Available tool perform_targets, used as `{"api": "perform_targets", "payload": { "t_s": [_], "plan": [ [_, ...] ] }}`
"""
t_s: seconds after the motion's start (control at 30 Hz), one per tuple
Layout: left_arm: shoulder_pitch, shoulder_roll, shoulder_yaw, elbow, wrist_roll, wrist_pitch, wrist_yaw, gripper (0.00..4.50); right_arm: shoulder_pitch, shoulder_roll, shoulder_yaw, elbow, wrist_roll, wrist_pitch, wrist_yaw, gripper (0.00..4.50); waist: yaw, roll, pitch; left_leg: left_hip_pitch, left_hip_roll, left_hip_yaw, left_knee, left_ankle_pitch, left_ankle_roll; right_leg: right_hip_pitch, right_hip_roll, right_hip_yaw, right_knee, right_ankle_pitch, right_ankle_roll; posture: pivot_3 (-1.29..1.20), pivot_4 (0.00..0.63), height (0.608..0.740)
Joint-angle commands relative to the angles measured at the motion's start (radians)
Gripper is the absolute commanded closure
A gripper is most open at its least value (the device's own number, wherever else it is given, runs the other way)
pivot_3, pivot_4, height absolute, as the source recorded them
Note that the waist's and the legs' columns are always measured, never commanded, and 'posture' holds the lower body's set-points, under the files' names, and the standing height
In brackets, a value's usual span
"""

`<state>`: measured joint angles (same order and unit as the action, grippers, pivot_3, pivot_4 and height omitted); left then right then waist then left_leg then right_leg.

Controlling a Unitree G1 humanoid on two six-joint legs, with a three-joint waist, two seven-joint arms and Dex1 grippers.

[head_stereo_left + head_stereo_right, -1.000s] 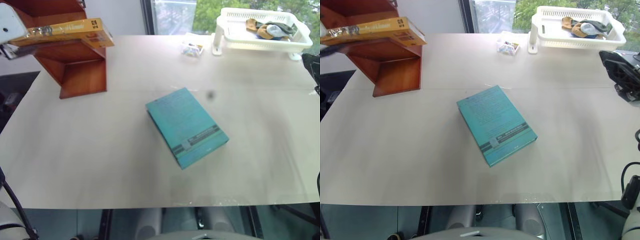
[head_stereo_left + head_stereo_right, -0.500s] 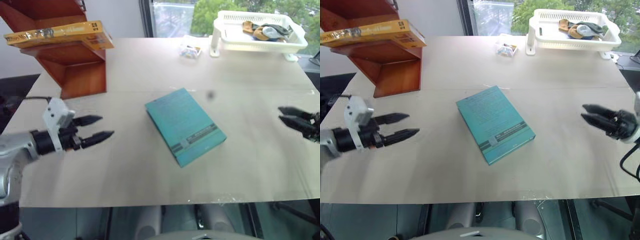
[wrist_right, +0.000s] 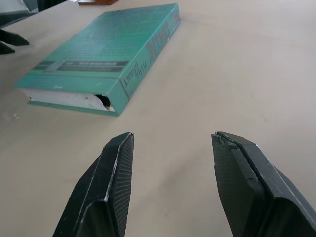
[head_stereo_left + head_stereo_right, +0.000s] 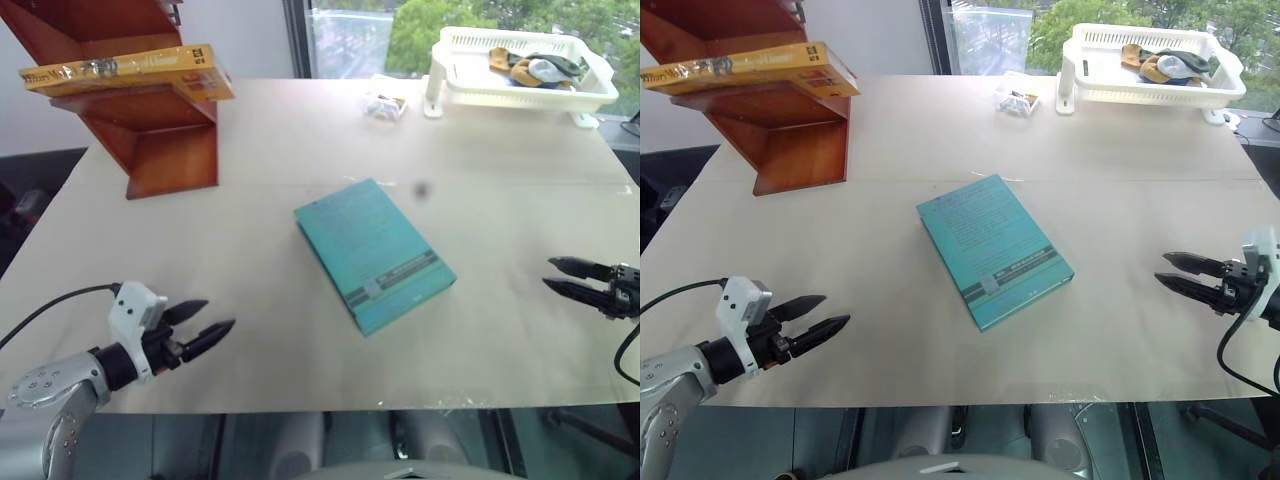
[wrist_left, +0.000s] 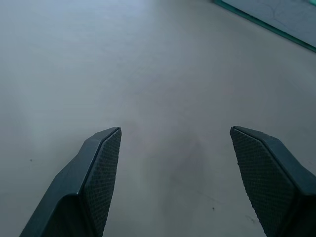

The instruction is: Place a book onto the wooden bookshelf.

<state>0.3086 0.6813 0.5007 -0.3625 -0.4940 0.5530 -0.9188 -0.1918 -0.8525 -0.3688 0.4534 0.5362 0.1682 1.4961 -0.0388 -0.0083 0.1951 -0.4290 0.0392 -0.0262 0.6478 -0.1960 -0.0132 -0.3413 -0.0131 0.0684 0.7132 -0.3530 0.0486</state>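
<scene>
The orange-yellow book [image 4: 125,70] lies flat on a tier of the reddish-brown wooden bookshelf [image 4: 165,140] at the table's far left, with its near end jutting past the shelf. Nothing touches it. My left gripper [image 4: 218,314] hovers low near the front left of the table, open and empty, far from the shelf. Out at the right edge, my right gripper [image 4: 548,272] points toward the middle, open with nothing between its fingers [image 3: 116,163]. A thinner teal book [image 4: 375,255] lies flat mid-table between the two grippers.
A white plastic basket [image 4: 520,85] holding cloth items stands at the far right corner. A small packet [image 4: 385,103] lies beside it. The table's front edge [image 4: 330,408] runs just below both grippers. A window is behind the table.
My left arm has drawn away from the shelf and sunk to the front left of the table. The right gripper has come down at the right edge. Both books lie as before.
</scene>
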Motion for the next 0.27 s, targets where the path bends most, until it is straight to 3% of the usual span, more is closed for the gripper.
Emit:
{"api": "perform_targets", "payload": {
  "t_s": [0.03,0.27],
  "plan": [
    [-0.022,0.007,0.004,-0.04,-0.02,-0.019,0.021,0.82,-0.013,-0.003,-0.017,-0.003,0.009,-0.018,-0.002,1.95,-0.001,0.0,0.0,0.0,0.0,0.0,0.0,0.0,0.0,0.0,0.0,0.0,0.0,0.0,0.0,0.0,0.15,0.74],
    [-0.03,-0.017,-0.043,-0.087,-0.012,-0.036,0.066,0.82,0.009,0.061,-0.004,-0.096,0.035,0.018,-0.055,1.95,-0.004,0.0,0.0,0.0,0.0,-0.001,-0.001,0.0,0.0,0.0,0.0,0.001,0.0,0.0,0.0,0.0,0.15,0.74]
  ]
}}
